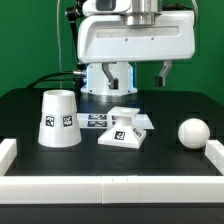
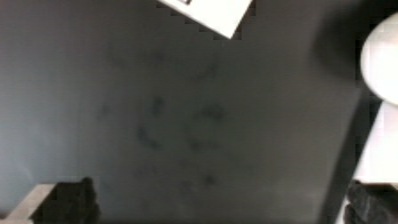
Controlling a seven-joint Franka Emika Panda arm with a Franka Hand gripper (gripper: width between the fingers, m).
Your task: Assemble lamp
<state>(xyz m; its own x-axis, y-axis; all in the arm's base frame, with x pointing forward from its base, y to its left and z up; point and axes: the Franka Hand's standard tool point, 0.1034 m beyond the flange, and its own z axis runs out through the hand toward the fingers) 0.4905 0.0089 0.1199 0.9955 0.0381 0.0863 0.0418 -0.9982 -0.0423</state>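
Tabletop (image 1: 30,105) comes first: we see a black matte surface filling most of the exterior view. A low white rail (image 1: 110,188) borders its near edge and both sides. Above the far part of the table hangs the Franka arm (image 1: 135,40), its broad white housing level across the top of the view. The white pedestal (image 1: 108,78) stands behind it on the table's far edge.

Of the lamp's three loose parts, the shade (image 1: 58,120) is the biggest. It stands on its wide end towards the exterior view's left, with tags on its wall. The stepped square base (image 1: 127,130) lies flat near the middle, tagged on its sides, and is clear of the shade. The bulb (image 1: 192,131) rests on the table towards the exterior view's right, well apart from the base, with its round head showing.

The marker board (image 1: 93,120) lies flat just behind the gap between shade and base.

The gripper (image 1: 163,74) hangs high over the far part of the table and touches nothing. Its jaws are open. The wrist view shows two dark fingers (image 2: 71,200) at the picture's bottom corners, over bare table. The bulb's blurred white curve is at another edge.
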